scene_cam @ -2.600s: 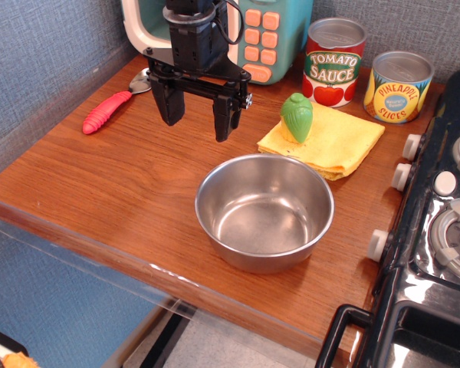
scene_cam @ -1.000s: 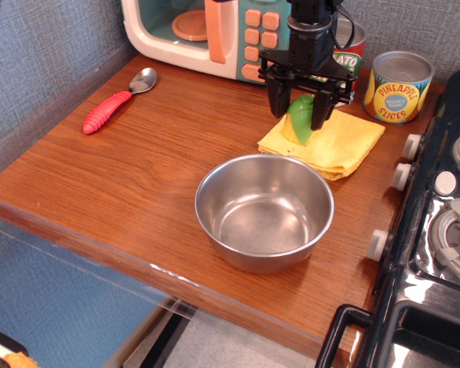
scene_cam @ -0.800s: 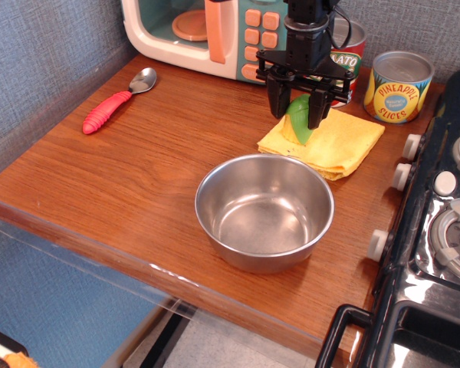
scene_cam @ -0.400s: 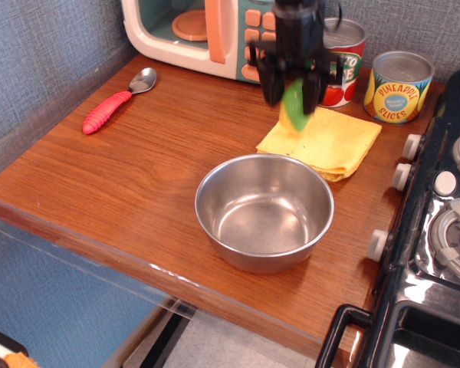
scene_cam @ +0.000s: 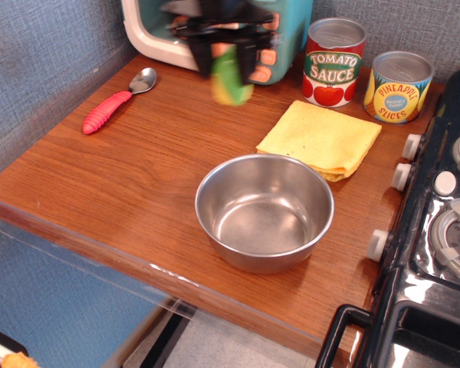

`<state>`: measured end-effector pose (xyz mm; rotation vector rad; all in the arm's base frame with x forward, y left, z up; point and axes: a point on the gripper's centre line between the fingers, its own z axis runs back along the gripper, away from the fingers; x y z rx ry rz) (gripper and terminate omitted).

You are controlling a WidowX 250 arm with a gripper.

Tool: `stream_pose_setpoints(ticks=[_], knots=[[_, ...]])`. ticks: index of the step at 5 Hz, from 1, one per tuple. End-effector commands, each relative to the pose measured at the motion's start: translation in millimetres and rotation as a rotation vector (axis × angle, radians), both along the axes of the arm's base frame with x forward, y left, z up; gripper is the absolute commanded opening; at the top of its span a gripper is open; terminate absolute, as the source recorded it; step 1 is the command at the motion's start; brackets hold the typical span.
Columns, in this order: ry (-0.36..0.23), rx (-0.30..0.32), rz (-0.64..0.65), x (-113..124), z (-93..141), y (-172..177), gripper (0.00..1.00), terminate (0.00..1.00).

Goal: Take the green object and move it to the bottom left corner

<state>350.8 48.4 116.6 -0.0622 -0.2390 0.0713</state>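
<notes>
The green object [scene_cam: 230,75], a small green toy vegetable with a yellow base, hangs in the air at the back middle of the counter, blurred by motion. My gripper [scene_cam: 226,57] is shut on it from above, in front of the toy microwave. The bottom left corner [scene_cam: 8,201] of the brown wood-grain countertop lies at the left front, far from the gripper.
A steel bowl [scene_cam: 264,211] stands at the front middle. A yellow cloth [scene_cam: 322,138] lies behind it to the right. A tomato sauce can [scene_cam: 334,63] and a pineapple can [scene_cam: 399,87] stand at the back. A red-handled spoon [scene_cam: 111,107] lies at the left. A black stove [scene_cam: 437,230] is on the right.
My gripper closed on the green object on the yellow cloth, lifted it and carried it left, in front of the microwave. The cloth now lies bare.
</notes>
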Motion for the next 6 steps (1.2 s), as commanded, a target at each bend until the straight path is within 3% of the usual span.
stream_pose_setpoints(ticks=[1,2,4,6], knots=[[0.093,0.043,0.059,-90,-16,63,0.00,0.00],[0.145,0.064,0.077,-116,-38,78,0.00,0.00],[0.140,0.079,0.138,-120,-58,91,0.00,0.00],[0.184,0.087,0.158,-120,-71,96,0.00,0.00]])
